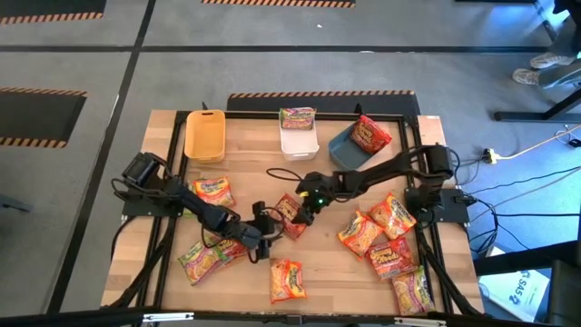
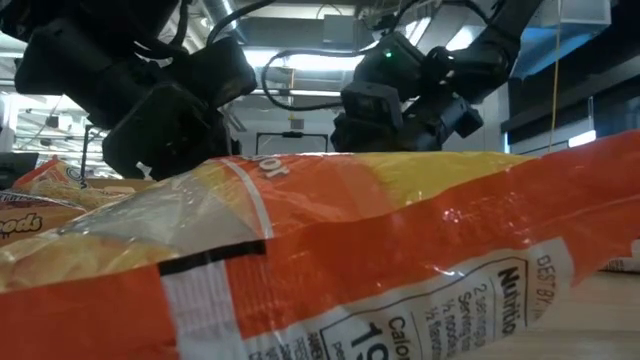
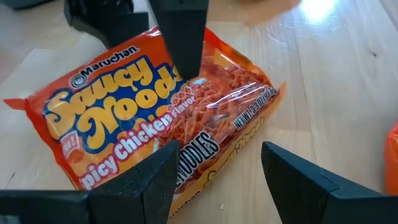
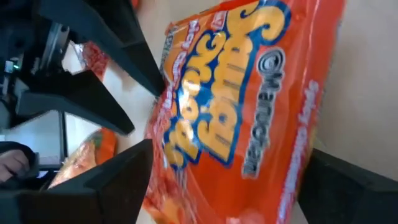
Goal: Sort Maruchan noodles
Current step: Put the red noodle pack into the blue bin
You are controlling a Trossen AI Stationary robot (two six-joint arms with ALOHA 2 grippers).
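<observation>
Wooden table (image 1: 336,272): orange packet (image 1: 290,216) between spread fingers of right gripper (image 1: 307,211); left gripper (image 1: 263,238) spread, just beside it.

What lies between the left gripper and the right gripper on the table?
One orange Maruchan packet lies between the left gripper and the right gripper, as the high view shows.

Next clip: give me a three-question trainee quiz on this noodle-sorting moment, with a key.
1. True or false: the yellow bin holds a packet.
2. Which bin holds the red packet? A white bin, B grey bin, C yellow bin.
3. Fill in: the orange packet under the left pincer reads "Spicy ___".
Key: 1 false; 2 B; 3 Chicken.
</observation>
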